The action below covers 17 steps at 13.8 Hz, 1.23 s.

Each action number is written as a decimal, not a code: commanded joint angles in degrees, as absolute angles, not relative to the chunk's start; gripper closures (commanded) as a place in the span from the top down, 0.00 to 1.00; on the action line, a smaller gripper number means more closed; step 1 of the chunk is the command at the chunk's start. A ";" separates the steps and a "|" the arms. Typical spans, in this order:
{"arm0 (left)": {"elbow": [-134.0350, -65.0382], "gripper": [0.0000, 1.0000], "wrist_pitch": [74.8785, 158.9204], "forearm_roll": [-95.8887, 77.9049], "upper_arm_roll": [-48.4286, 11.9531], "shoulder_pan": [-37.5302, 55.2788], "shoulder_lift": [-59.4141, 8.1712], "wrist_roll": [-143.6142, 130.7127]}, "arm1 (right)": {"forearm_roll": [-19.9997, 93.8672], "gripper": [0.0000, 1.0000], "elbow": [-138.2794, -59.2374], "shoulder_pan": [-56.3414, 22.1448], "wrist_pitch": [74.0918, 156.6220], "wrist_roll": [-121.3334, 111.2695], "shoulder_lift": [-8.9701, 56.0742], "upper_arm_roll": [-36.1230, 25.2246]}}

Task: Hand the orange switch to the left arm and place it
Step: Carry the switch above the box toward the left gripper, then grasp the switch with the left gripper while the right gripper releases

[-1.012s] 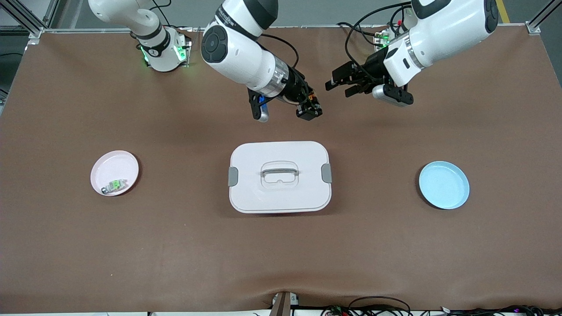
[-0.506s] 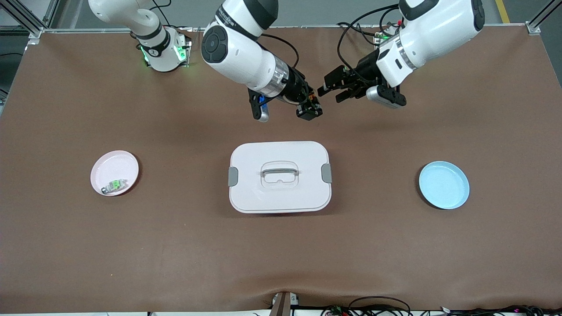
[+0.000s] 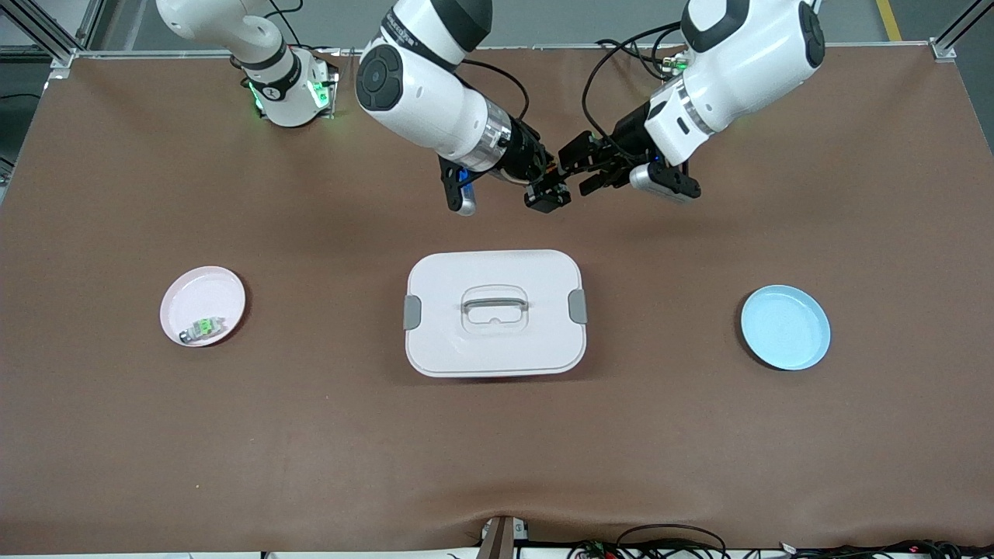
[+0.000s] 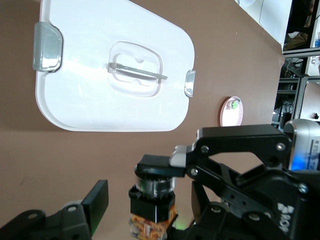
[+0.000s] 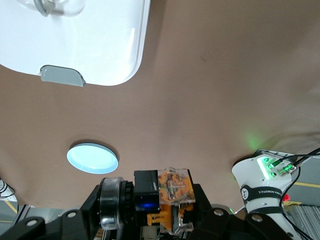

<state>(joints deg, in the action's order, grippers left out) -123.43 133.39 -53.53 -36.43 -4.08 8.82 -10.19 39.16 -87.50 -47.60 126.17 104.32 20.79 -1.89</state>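
Note:
My right gripper (image 3: 547, 194) is shut on the orange switch (image 3: 553, 185) and holds it in the air over the bare table, between the robots' bases and the white box (image 3: 495, 312). In the right wrist view the switch (image 5: 161, 196), black with orange marks, sits clamped in that gripper (image 5: 155, 202). My left gripper (image 3: 581, 165) is open and right beside it. In the left wrist view the switch (image 4: 152, 207) stands between the left gripper's (image 4: 147, 200) spread fingers (image 4: 96, 202), apart from them, with the right gripper's finger on its top.
A pink plate (image 3: 203, 299) with a green-and-grey switch (image 3: 202, 328) lies toward the right arm's end. A blue plate (image 3: 785, 327) lies toward the left arm's end and shows in the right wrist view (image 5: 93, 158). The box also shows in the left wrist view (image 4: 112, 70).
My left arm has swung toward the right gripper, bringing its open gripper down around the held switch. The right arm and the switch have not moved.

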 commanded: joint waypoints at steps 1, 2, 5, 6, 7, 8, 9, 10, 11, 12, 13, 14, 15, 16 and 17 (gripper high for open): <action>-123.57 0.72 136.66 -55.02 -37.96 -4.13 7.57 -8.61 | 39.99 0.18 -85.96 -48.43 126.12 105.03 21.53 -2.72; -123.57 0.68 137.45 -55.02 -38.58 -4.22 7.30 -8.61 | 39.90 0.18 -85.96 -48.34 126.12 104.86 21.53 -2.72; -123.57 0.43 137.55 -55.02 -38.58 -4.31 7.29 -8.70 | 39.90 0.18 -85.96 -48.34 126.12 104.68 21.53 -2.72; -123.57 0.31 137.46 -55.02 -38.58 -4.31 7.29 -8.70 | 39.90 0.18 -85.96 -48.34 126.12 104.68 21.53 -2.72; -123.57 0.17 137.46 -55.02 -38.58 -4.22 7.29 -8.61 | 39.90 0.18 -85.96 -48.34 126.12 104.68 21.53 -2.72; -123.57 0.05 137.46 -55.02 -38.58 -4.22 7.29 -8.61 | 39.90 0.18 -85.96 -48.34 126.12 104.68 21.53 -2.72; -123.49 0.00 137.37 -55.02 -38.58 -4.31 7.29 -8.61 | 39.90 0.18 -85.96 -48.34 126.12 104.68 21.53 -2.72; -123.23 0.00 137.20 -54.93 -38.58 -4.31 7.29 -8.61 | 39.90 0.18 -85.96 -48.34 126.12 104.68 21.53 -2.72; -122.96 0.00 137.11 -54.84 -38.58 -4.48 7.29 -8.70 | 39.90 0.18 -85.96 -48.34 126.12 104.68 21.62 -2.72; -122.78 0.00 137.02 -54.67 -38.58 -4.57 7.38 -8.88 | 39.90 0.18 -85.96 -48.34 126.12 104.68 21.62 -2.72; -122.78 0.00 136.93 -54.32 -38.50 -4.66 7.56 -8.96 | 39.90 0.18 -85.96 -48.34 126.12 104.68 21.62 -2.72; -122.78 0.00 136.93 -54.14 -38.32 -4.75 7.65 -8.96 | 39.90 0.19 -85.96 -48.34 126.12 104.68 21.53 -2.72; -122.78 0.00 136.93 -53.88 -38.23 -4.83 7.65 -8.96 | 39.90 0.19 -85.96 -48.34 126.12 104.59 21.62 -2.72; -122.78 0.00 136.85 -53.62 -38.23 -5.79 7.73 -8.96 | 39.90 0.19 -85.96 -48.34 126.12 104.59 21.62 -2.72; -122.78 0.00 136.85 -52.74 -38.23 -6.15 7.73 -8.96 | 39.82 0.19 -85.96 -48.34 126.12 104.68 21.62 -2.72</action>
